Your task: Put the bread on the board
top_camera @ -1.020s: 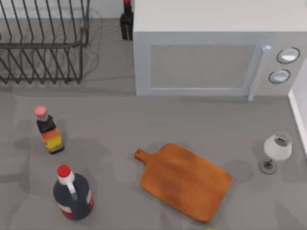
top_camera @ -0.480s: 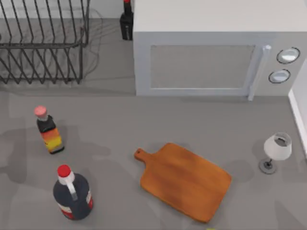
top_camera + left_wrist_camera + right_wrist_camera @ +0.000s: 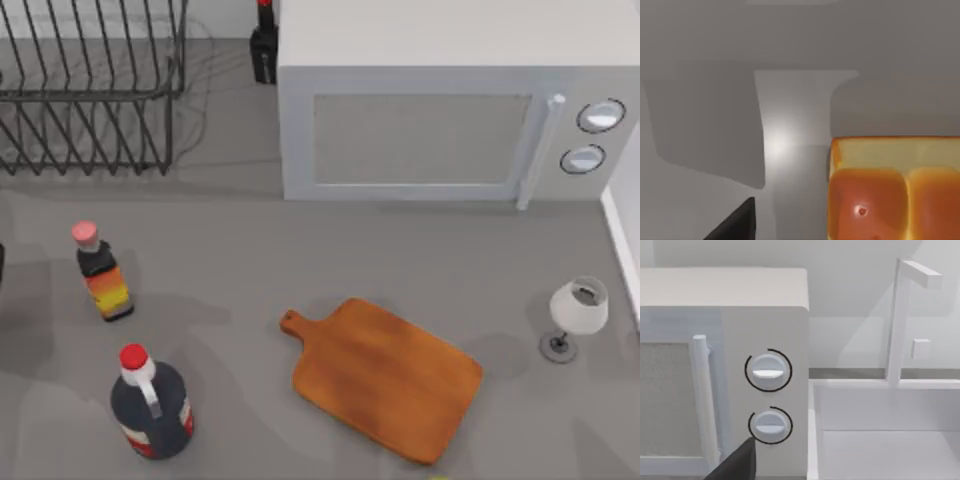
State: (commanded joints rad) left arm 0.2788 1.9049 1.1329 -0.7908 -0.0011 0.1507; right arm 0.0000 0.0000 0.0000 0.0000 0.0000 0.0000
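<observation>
The board (image 3: 385, 378), a reddish-brown wooden rounded rectangle with a short holed handle, lies flat on the grey table right of centre near the front edge. Nothing rests on it. The bread (image 3: 895, 192), an orange to golden-brown chunk with a paler cut side, sits on the grey table close under my left gripper (image 3: 737, 225), just beside it and apart from it. A dark sliver of my left arm (image 3: 1, 262) sits at the table's left edge. My right gripper (image 3: 737, 465) hangs at the right, facing the microwave's dials.
A small bottle with an orange label (image 3: 102, 275) and a large dark bottle with a red cap (image 3: 150, 405) stand left of the board. At the back are a wire rack (image 3: 90, 90), a dark bottle (image 3: 263, 45) and a microwave (image 3: 420, 130). A white lamp (image 3: 577, 312) and a sink (image 3: 885, 440) are at the right.
A dark sliver of my left arm has come in at the top view's left edge, and the shadows on the table's left side have shifted. Board and bottles have not moved.
</observation>
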